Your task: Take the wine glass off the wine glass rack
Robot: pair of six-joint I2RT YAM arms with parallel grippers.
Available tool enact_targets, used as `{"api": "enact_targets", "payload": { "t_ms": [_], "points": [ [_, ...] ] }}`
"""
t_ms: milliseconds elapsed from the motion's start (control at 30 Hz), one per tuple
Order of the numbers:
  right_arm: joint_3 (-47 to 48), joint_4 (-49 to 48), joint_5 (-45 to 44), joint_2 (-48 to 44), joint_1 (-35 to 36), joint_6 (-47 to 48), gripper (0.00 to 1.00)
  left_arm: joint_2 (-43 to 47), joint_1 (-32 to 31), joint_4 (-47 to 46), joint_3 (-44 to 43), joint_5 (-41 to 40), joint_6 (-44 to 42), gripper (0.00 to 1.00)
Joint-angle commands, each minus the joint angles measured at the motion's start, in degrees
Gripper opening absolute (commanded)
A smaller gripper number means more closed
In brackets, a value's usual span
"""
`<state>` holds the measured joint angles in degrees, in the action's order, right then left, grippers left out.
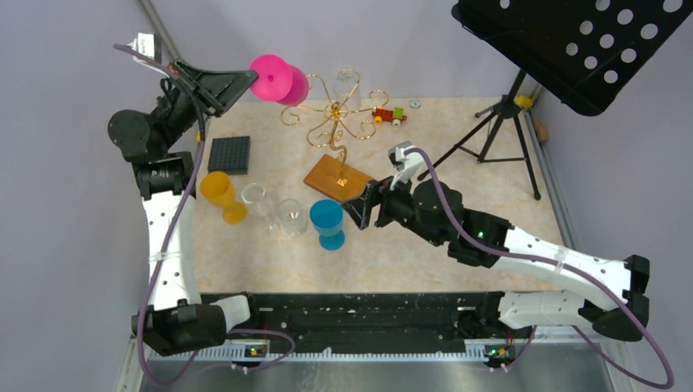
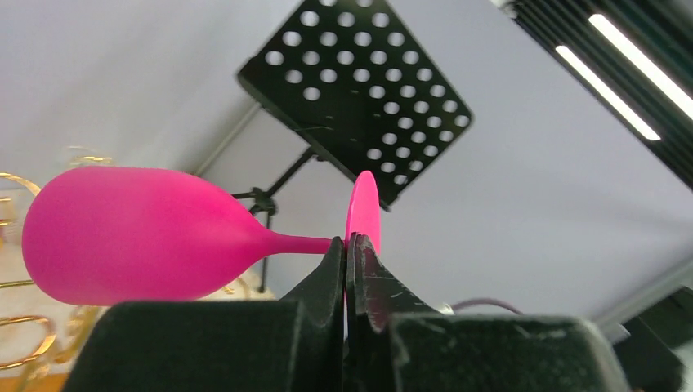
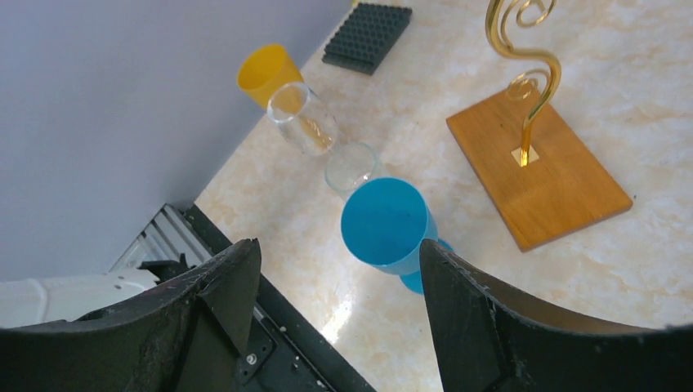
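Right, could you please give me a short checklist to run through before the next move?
1. Left gripper shut on the stem of the pink plastic wine glass: ok.
2. Pink glass free of the curled arms of the gold wire rack: cannot tell, wires sit close behind the bowl.
3. Rack upright on its wooden base: ok.
4. Right gripper open and empty: ok.
5. Right gripper apart from the blue plastic goblet: ok.

No text, label, brand, number or sign can be read in any of the three views.
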<state>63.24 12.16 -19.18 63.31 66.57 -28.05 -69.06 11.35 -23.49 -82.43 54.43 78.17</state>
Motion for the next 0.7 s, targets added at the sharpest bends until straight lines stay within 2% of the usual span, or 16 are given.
{"api": "enact_targets", "payload": {
  "t_ms": [0, 100, 167, 267, 467, 667],
  "points": [
    [-0.42, -6.56, -2.12, -3.65, -0.38, 4.68, 0.72, 3.32, -1.77, -19.05, 2.31, 1.98, 16.27, 0.00],
    [0.79, -8.18, -3.44, -4.40, -0.57, 10.66, 0.73, 3.04, -5.71, -28.73, 3.97, -0.19, 26.69, 0.00],
    [2.56, -8.25, -2.67, -4.42, -1.82, 13.50, 0.73, 2.31, -8.94, -32.44, 4.26, -1.37, 29.77, 0.00],
    [2.89, -11.28, 5.60, -5.48, -7.42, 13.11, 0.73, 1.83, -13.40, -33.47, 5.24, -3.41, 31.50, 0.00],
    [-2.41, -27.14, 27.75, -9.80, -24.84, 0.83, 0.73, 2.00, -15.68, -34.16, 8.70, -7.58, 34.85, 0.00],
    [-7.32, -46.02, 42.02, -10.70, -34.70, -13.75, 0.74, 1.00, -17.28, -37.02, 11.67, -10.15, 40.20, 0.00]
  ]
}}
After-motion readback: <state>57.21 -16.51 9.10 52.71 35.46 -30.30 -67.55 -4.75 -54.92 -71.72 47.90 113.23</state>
